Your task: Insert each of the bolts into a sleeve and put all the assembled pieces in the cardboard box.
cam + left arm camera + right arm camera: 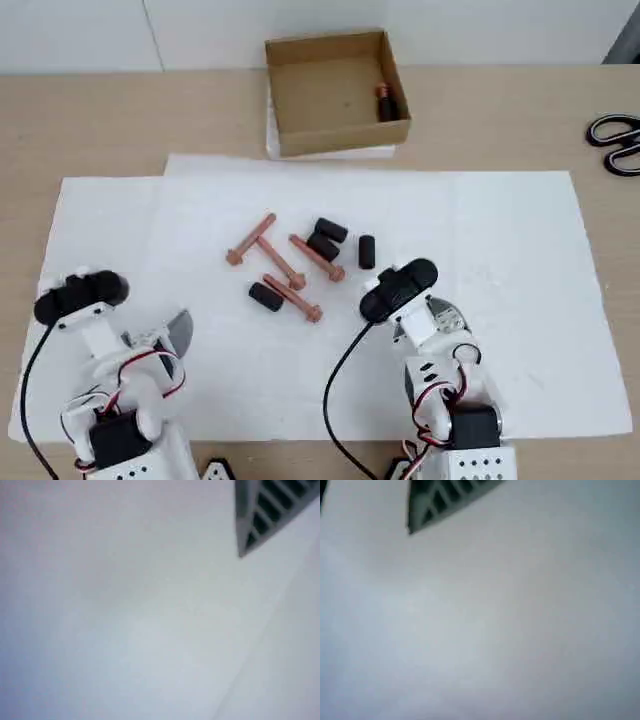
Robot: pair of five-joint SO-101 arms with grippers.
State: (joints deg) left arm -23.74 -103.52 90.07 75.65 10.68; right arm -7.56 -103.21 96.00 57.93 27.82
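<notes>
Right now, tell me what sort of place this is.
Probably a robotics lab bench: two small robot arms at a wooden table, bolts and sleeves on white paper, a cardboard box behind.

The counter (pixel 120 110) is surfaced in a pale wood-grain finish, smooth and matt. A sheet of white paper (pixel 500 300), matt and faintly creased, is spread over it. The cardboard box (pixel 340 137) is left plain brown and dull. The bolts (pixel 251 238) are finished in a coppery tone with a slight sheen; metal or plastic cannot be told. The sleeves (pixel 331 231) are black and matt, like rubber or plastic. The scissors (pixel 618 140) are fitted with black plastic handles. The arms (pixel 430 325) are cased in white plastic.
</notes>
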